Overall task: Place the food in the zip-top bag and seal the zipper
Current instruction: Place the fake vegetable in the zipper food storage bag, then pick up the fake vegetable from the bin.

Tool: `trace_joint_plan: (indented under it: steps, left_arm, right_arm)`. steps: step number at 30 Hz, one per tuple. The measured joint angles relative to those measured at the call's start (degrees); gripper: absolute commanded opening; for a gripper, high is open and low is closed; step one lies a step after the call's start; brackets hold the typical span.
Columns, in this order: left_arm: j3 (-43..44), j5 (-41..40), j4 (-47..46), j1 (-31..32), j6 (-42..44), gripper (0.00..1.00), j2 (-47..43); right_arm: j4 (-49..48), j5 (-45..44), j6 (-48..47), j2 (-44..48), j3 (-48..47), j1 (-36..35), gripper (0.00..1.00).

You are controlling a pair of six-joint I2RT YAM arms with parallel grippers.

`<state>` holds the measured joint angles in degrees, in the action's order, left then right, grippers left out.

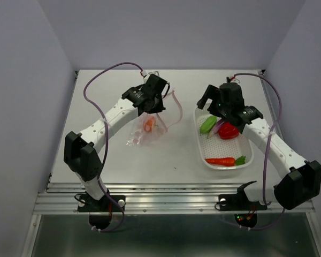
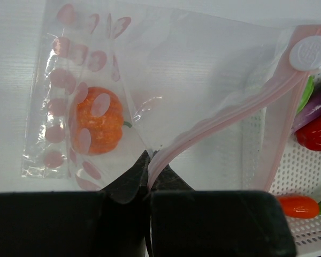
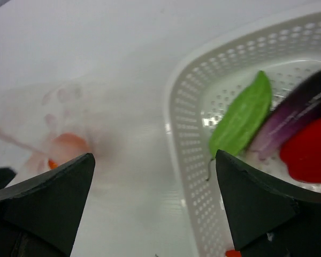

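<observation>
Left gripper point(image 2: 148, 158): left of white perforated plastic basket point(image 3: 174, 123), clamped on clear dotted bag's point(image 2: 203, 69) pink zipper strip point(image 2: 230, 110).
Right gripper point(image 3: 155, 160): we see it above basket, fingers apart.

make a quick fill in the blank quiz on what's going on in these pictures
1. The only toy vegetable inside the bag is the orange ____.
2. The left gripper is shut on the bag's pink ____.
3. The green pod, eggplant, red pepper and carrot lie in the white ____.
4. The right gripper holds nothing; it is ____.

Missing words: pumpkin; zipper; basket; open
</observation>
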<state>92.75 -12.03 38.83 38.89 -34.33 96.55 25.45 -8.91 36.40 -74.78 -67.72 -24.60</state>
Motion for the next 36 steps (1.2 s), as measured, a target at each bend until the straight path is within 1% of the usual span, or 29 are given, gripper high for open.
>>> trace_joint_plan:
  steps: [2,4,13,18,23,32,36]
  left_arm:
    - [0.0,0.0,0.0,0.0,0.0,0.0,0.0]
    - [0.0,0.0,0.0,0.0,0.1,0.0,0.0]
    - [0.0,0.1,0.0,0.0,0.5,0.0,0.0]
    - [0.0,0.4,-0.2,0.0,0.6,0.0,0.0]
    - [-0.1,0.7,-0.5,0.0,0.8,0.0,0.0]
    - [-0.2,1.1,-0.5,0.0,0.9,0.0,0.0]
    - [-0.2,1.2,-0.6,0.0,0.9,0.0,0.0]
  right_arm:
    - [1.2,-1.2,1.4,0.3,1.9,2.7,1.0]
    - [2.6,-2.7,2.5,-0.8,2.9,3.9,1.0]
    - [5.1,-7.6,5.0,-14.6,0.7,3.5,1.0]
    - [5.7,-8.7,5.4,-19.7,-0.5,3.5,1.0]
    - [5.9,-10.0,5.1,-22.8,-2.1,3.5,1.0]
    - [5.6,-11.7,3.7,-27.4,-3.6,3.5,0.93]
    - [5.6,-12.2,3.5,-28.5,-3.6,3.5,0.87]
